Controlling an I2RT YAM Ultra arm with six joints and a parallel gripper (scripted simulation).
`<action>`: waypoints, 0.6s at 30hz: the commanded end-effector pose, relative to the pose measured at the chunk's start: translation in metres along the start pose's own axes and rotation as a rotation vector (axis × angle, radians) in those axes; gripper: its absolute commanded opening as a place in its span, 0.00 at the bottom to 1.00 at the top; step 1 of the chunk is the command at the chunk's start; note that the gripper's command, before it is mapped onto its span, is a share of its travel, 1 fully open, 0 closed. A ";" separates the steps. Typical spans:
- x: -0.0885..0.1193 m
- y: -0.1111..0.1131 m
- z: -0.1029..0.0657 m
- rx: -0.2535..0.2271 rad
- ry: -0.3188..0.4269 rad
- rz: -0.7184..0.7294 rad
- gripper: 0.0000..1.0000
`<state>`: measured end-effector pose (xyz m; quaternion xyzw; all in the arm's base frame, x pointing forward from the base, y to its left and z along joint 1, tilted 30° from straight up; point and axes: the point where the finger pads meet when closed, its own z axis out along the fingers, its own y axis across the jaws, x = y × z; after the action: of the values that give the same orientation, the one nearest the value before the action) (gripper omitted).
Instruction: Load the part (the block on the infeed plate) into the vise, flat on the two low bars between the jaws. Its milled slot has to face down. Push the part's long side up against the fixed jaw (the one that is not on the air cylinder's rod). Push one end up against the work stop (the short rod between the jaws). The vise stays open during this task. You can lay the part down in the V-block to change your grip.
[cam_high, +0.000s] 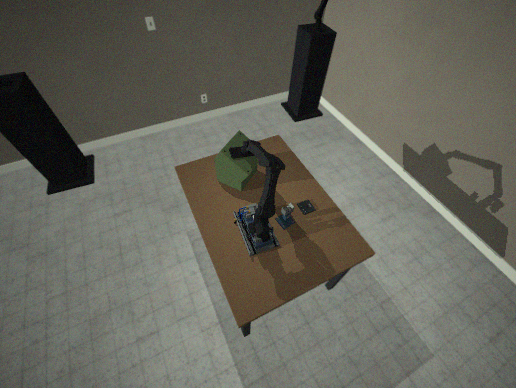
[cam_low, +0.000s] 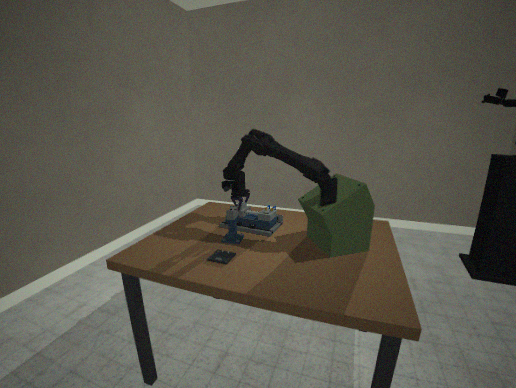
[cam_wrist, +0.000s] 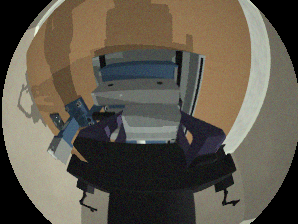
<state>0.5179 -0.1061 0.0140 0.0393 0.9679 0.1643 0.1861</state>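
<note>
My gripper (cam_low: 240, 203) (cam_wrist: 151, 120) points down over the vise and is shut on the part. The part (cam_wrist: 151, 116) is a light grey block between the two dark fingers. Its milled slot and underside are hidden. The vise (cam_high: 270, 245) (cam_low: 272, 229) (cam_wrist: 190, 85) has a metal base, blue bodies and grey jaws. A grey jaw (cam_wrist: 135, 94) with two dark holes stands just beyond the part in the wrist view. The low bars and work stop cannot be made out, so contact with them cannot be told. The arm hides the gripper in the top view.
A blue stand (cam_high: 285, 222) (cam_low: 232, 236) with a grey top, apparently the V-block, stands close beside the vise. A small dark plate (cam_high: 306, 207) (cam_low: 221, 257) lies beyond it on the wooden table (cam_high: 220, 270) (cam_low: 190, 280). The green arm mount (cam_high: 235, 175) (cam_low: 345, 220) stands at the table's other end.
</note>
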 end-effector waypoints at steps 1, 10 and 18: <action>-0.022 -0.004 -0.021 0.018 -0.061 -0.019 0.00; -0.024 -0.004 -0.022 0.019 -0.067 -0.022 0.00; -0.025 -0.004 -0.022 0.019 -0.066 -0.023 0.00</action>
<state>0.5180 -0.1062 0.0137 0.0389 0.9682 0.1647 0.1841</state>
